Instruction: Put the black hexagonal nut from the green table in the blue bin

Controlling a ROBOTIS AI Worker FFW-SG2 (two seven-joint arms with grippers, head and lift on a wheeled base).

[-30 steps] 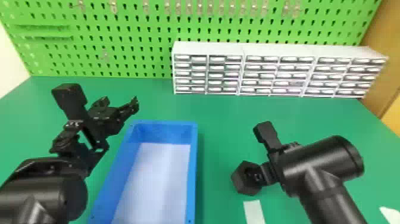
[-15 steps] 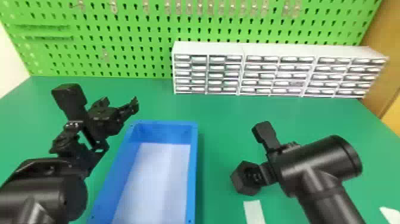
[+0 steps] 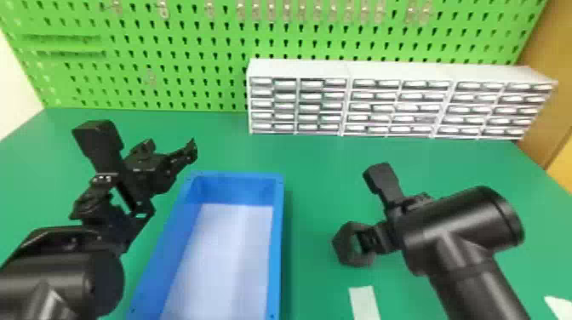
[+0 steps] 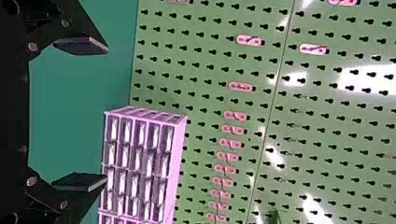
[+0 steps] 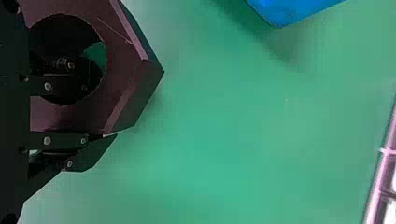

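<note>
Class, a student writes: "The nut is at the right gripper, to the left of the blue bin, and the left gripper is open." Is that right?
Not quite: the head view shows the nut to the right of the blue bin, not to its left. It is at the right gripper, and the left gripper is open.

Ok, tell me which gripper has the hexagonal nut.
The right gripper: the black nut sits in its fingers, while the left gripper is open and empty.
</note>
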